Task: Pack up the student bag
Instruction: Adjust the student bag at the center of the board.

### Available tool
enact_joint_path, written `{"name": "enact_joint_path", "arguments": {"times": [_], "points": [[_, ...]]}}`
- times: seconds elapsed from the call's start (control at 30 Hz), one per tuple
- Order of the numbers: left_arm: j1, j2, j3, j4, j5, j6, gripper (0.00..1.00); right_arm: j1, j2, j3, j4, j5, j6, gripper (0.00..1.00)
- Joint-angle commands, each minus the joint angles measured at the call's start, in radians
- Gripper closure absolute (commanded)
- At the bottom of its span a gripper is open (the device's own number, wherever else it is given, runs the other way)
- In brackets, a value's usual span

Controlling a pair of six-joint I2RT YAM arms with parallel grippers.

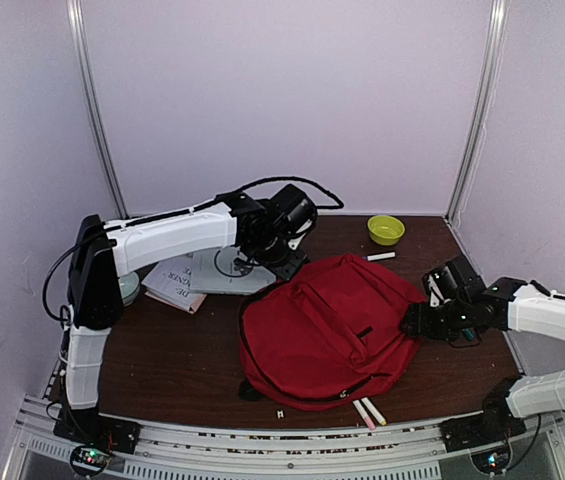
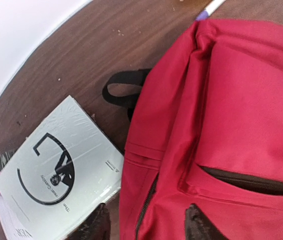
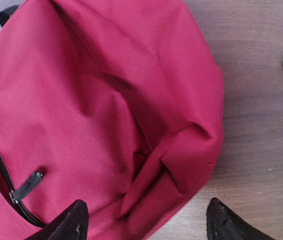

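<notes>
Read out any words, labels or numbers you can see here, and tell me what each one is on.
"The": first word of a small printed line on the white book; the rest is too blurred to read.
Dark capitals on the booklet next to it: too small and blurred to read.
Student bag, markers, yellow bowl: no text visible.

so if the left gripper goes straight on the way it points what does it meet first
Most likely the student bag: the left gripper points at its zippered edge, just beside the book. Depth is unclear, so I can't say how soon.
</notes>
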Motion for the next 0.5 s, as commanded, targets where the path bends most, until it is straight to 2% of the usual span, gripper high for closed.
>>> {"name": "enact_joint_path", "arguments": {"times": [0.0, 0.07, 0.13, 0.3, 0.47], "points": [[-0.048, -0.098, 0.042, 0.035, -0.009, 0.076, 0.41, -0.003, -0.063, 0.045, -0.112, 0.103, -0.067, 0.11], [-0.073, -0.122, 0.047, 0.035, -0.001, 0.107, 0.34, -0.002, -0.079, 0.05, -0.137, 0.125, -0.068, 0.04], [-0.098, -0.152, 0.04, 0.036, 0.046, 0.144, 0.33, -0.003, -0.095, 0.05, -0.147, 0.122, -0.061, 0.0], [-0.195, -0.228, -0.109, 0.136, 0.369, 0.324, 0.35, -0.003, -0.126, 0.015, -0.1, 0.104, -0.037, 0.0], [-0.256, -0.202, -0.188, 0.24, 0.522, 0.33, 0.38, -0.003, -0.135, 0.019, -0.077, 0.094, -0.027, 0.0]]}}
